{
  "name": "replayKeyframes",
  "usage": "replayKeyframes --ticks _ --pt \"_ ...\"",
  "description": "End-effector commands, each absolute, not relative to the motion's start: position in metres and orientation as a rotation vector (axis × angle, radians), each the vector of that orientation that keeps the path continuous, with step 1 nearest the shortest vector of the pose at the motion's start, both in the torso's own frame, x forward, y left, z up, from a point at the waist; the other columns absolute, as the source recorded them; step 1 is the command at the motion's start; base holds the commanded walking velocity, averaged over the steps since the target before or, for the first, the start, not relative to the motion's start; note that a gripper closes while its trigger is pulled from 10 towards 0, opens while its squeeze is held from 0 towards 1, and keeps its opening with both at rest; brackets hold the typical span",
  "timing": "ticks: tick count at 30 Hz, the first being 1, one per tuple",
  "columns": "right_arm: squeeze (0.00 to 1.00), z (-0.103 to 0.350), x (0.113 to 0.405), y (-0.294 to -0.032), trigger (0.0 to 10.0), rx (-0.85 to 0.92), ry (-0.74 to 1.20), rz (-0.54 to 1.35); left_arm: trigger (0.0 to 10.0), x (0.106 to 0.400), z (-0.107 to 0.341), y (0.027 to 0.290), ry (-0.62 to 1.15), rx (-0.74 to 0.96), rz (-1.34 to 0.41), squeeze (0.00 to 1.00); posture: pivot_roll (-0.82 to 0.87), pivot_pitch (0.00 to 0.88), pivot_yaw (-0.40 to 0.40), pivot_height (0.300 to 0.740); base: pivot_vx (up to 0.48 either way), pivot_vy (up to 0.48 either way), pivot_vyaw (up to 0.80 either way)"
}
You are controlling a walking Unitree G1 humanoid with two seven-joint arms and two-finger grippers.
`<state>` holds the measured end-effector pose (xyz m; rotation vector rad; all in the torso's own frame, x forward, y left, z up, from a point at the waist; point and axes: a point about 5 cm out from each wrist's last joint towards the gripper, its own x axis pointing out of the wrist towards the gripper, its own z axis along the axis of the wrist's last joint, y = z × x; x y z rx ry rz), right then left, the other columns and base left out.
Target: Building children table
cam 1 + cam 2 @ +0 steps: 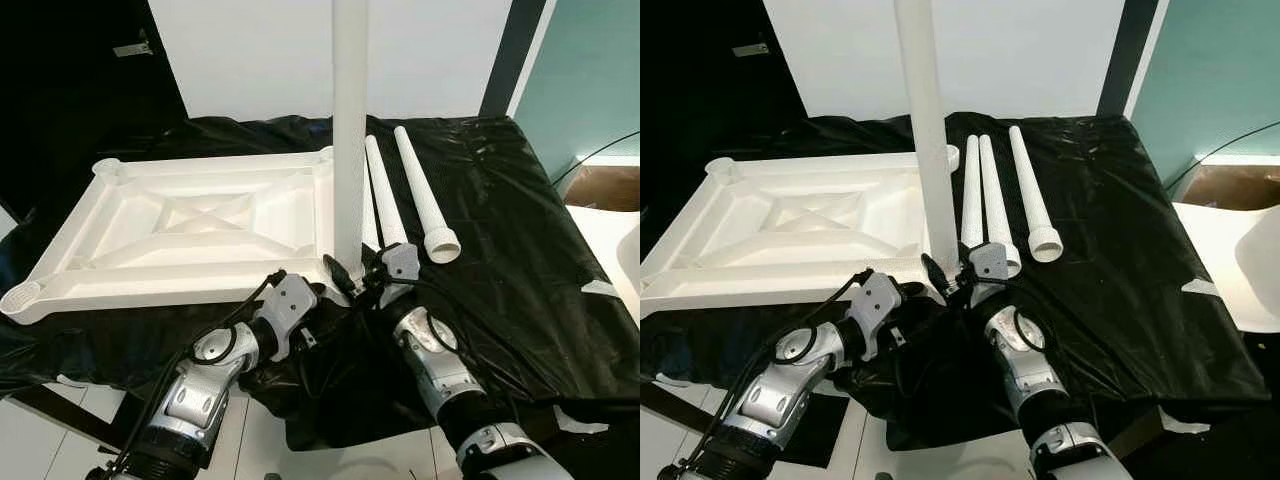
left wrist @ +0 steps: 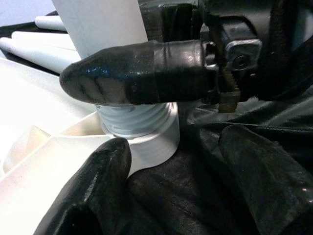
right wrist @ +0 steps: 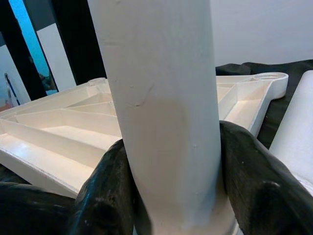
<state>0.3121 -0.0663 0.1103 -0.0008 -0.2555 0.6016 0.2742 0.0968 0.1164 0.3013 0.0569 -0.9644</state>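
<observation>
The white tabletop (image 1: 190, 225) lies upside down on a black cloth. One white leg (image 1: 350, 130) stands upright in the tabletop's near right corner socket (image 2: 146, 142), its threaded base showing in the left wrist view. My right gripper (image 1: 352, 272) is shut on this leg just above the socket, with its fingers (image 3: 254, 181) pressed on either side. My left gripper (image 2: 176, 152) is open and low beside the same corner, one finger (image 2: 93, 191) close to the socket. Three loose legs (image 1: 1030, 195) lie side by side on the cloth to the right of the tabletop.
The black cloth (image 1: 500, 230) covers the work surface and hangs over its near edge. A cardboard box (image 1: 605, 185) and a white object (image 1: 620, 250) stand off to the right. White floor tiles (image 1: 40, 440) show below, and a white wall is behind.
</observation>
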Motion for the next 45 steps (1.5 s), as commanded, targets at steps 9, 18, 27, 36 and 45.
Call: replayKeyframes --ticks 9,18,27,36,45 --pt "0.00 0.111 0.311 -0.058 10.0 -0.098 -0.171 0.859 10.0 0.275 0.111 0.095 0.075 0.317 -0.959 0.00 0.11 0.000 0.034 0.740 0.000 0.000 0.00" --pt "0.00 0.120 0.326 -0.079 10.0 -0.225 -0.138 0.968 10.0 0.275 0.110 0.094 0.075 0.315 -0.955 0.00 0.11 0.000 0.029 0.740 0.000 0.000 0.00" --pt "0.00 0.125 0.334 -0.089 0.0 -0.252 -0.081 1.018 10.0 0.276 0.109 0.095 0.074 0.320 -0.950 0.00 0.12 0.000 0.023 0.740 0.000 0.000 0.00" --pt "0.00 0.110 0.316 -0.060 0.0 -0.065 -0.202 0.662 10.0 0.276 0.109 0.097 0.073 0.324 -0.941 0.00 0.13 0.000 0.020 0.740 0.000 0.000 0.00" --pt "0.58 0.106 0.319 -0.058 10.0 -0.071 -0.158 0.658 10.0 0.276 0.110 0.098 0.073 0.332 -0.945 0.00 0.13 0.000 0.025 0.740 0.000 0.000 0.00"
